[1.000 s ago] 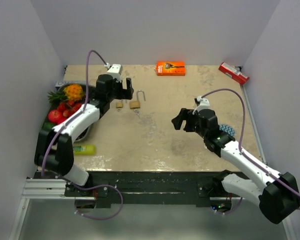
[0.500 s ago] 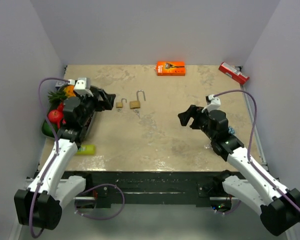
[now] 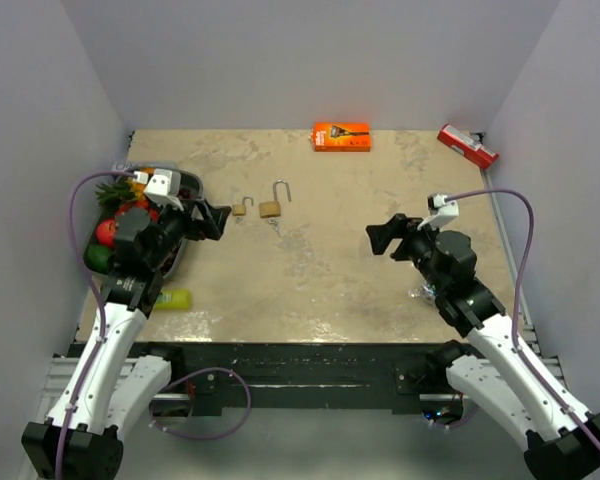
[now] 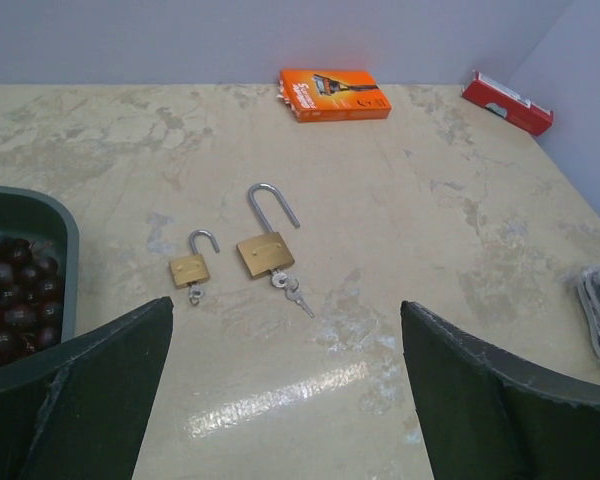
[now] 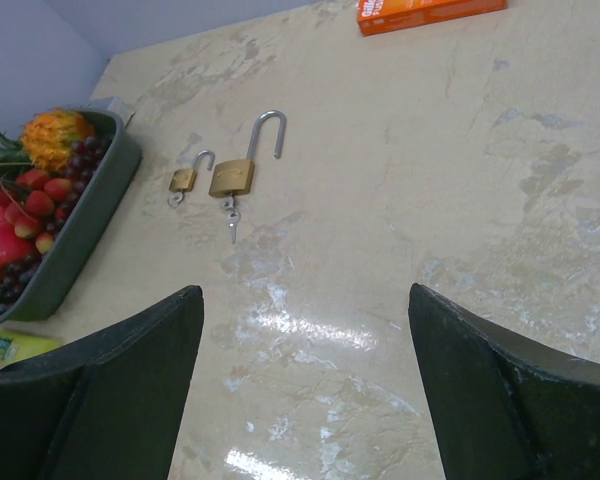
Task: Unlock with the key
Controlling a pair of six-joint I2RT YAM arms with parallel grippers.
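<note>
I am seeing my left hand (image 3: 212, 220) and right hand (image 3: 384, 237) both gaping wide, gripping nothing. Between them on the beige desk (image 3: 320, 285), the larger brass padlock (image 4: 264, 254) is lying with its shackle open and the silver key (image 4: 292, 292) in its keyhole. The print on the orange carton (image 4: 334, 93) is too small for me to read.

large padlock (image 4: 264, 254): brass, silver shackle | table (image 4: 430, 230): beige marbled | box (image 4: 334, 93): orange | tray (image 4: 69, 270): dark green
</note>
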